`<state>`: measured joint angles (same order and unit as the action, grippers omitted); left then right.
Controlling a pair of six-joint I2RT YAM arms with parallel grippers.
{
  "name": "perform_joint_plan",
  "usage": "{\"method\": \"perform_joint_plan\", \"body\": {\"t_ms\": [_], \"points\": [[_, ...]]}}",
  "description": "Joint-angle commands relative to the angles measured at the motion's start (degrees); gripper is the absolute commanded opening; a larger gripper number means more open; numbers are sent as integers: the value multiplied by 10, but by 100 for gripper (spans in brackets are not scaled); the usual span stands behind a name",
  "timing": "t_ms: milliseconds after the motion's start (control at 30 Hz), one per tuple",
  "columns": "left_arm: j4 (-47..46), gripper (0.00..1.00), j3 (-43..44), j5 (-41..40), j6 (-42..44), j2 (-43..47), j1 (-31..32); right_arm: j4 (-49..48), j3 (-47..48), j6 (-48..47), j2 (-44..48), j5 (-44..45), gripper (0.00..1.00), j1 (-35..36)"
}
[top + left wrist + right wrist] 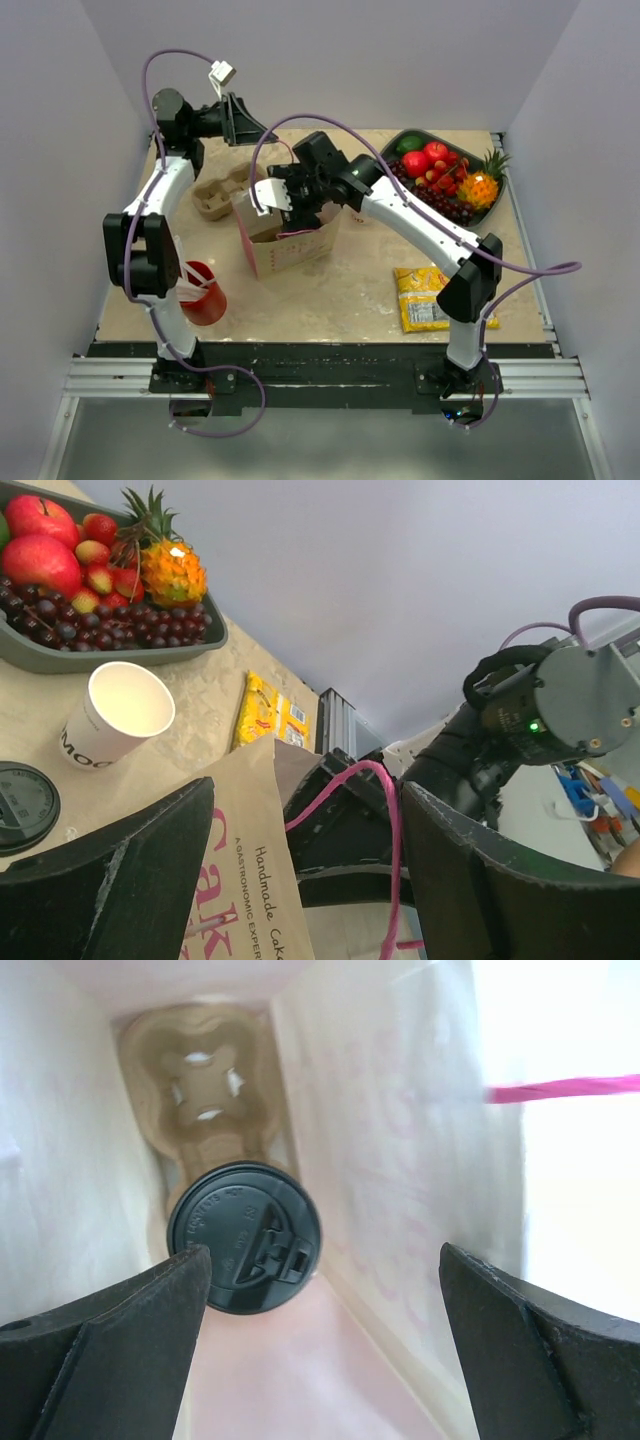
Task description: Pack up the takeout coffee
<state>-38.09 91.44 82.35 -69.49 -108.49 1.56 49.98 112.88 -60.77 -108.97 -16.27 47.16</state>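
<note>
Sitting at the near end of a cardboard carrier (200,1080) inside the paper bag (400,1140), the takeout coffee (245,1238) lay below the right gripper (322,1255), whose jaws were spread wide, gripping nothing. The left gripper (305,788), likewise wide and empty, hung just outside the bag.

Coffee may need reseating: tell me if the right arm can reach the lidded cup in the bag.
Probably yes. The right pincer hangs open inside the paper bag, directly above the lidded cup in its cardboard carrier, with nothing between; the bag walls crowd it, though.
</note>
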Motion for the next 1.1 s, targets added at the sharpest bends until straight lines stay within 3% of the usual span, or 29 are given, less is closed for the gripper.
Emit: {"method": "perform_joint_plan", "body": {"t_ms": [0,67,367,533,633,767,800,867,900,933,967,1000,1033,1067], "points": [[-17,79,64,-5,8,-12,-9,-30,41,31,34,-17,99,-2],[-6,86,100,-11,24,-22,-15,-50,45,38,38,-16,99,-2],[74,88,218,-79,119,-64,-16,-139,32,76,65,8,99,-2],[315,96,317,-186,345,-59,-34,-244,-28,111,97,59,99,-4],[362,99,316,-242,394,-30,-52,-285,-29,125,103,77,99,-4],[450,99,350,-220,453,12,-117,-339,-37,130,111,128,99,-6],[551,99,364,-203,491,20,-132,-355,-48,143,122,139,99,-7],[662,100,380,-185,648,54,-183,-431,-64,177,138,176,99,-21],[783,100,379,-192,719,67,-200,-463,-90,220,156,193,99,-28],[848,100,374,-203,865,82,-225,-494,-103,235,165,209,99,-38],[914,100,371,-216,945,106,-233,-534,-111,246,170,241,99,-42],[1041,99,366,-261,1023,120,-235,-537,-109,258,173,252,99,-44],[1090,98,335,-277,1133,135,-234,-534,-102,264,174,262,99,-51],[1130,97,313,-289,1160,175,-234,-522,-91,272,175,277,99,-55]]}}
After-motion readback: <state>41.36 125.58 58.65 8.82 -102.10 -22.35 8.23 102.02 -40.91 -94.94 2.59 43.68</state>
